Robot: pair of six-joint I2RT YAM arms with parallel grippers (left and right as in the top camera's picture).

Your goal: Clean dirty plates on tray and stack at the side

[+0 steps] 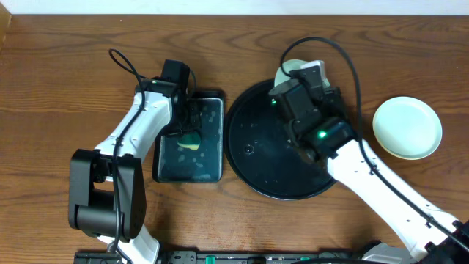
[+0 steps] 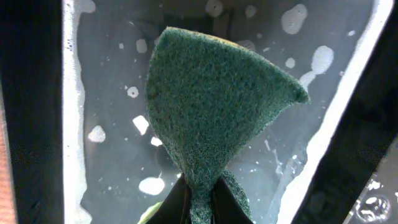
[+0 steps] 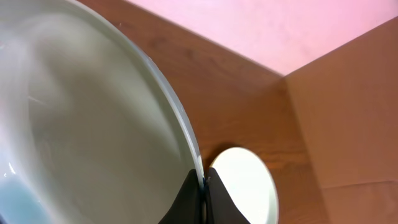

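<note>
Nearest the robot, the left arm (image 1: 110,183) rises from the front edge of the table (image 1: 44,110), and the right arm (image 1: 388,191) reaches in from the front right corner.

At mid-table two trays sit side by side, just apart. The small rectangular tray (image 1: 209,172) is on the left and the round black tray (image 1: 256,161) is on the right, its glossy floor dotted with wet specks. To the right of the round tray, and apart from it, a pale plate (image 1: 407,127) lies flat on the table.

Over the rectangular tray, the left fingers (image 2: 177,208) are closed narrowly on the green sponge (image 2: 211,106). They pinch its lower end, so it fans out above a film of water with white foam patches.

Farther back, at the round tray's far rim, the right fingers (image 3: 185,208) are clamped on the rim of a mint plate (image 3: 87,124). The plate stands tilted on edge and fills the left of the wrist view. In the overhead view a pale sliver (image 1: 287,70) of plate peeks past the wrist there; I cannot tell whether it is the held one.

Beyond the clamped rim, a cream plate (image 3: 245,183) lies flat on the table. I cannot tell whether it is the plate seen to the right of the round tray.
</note>
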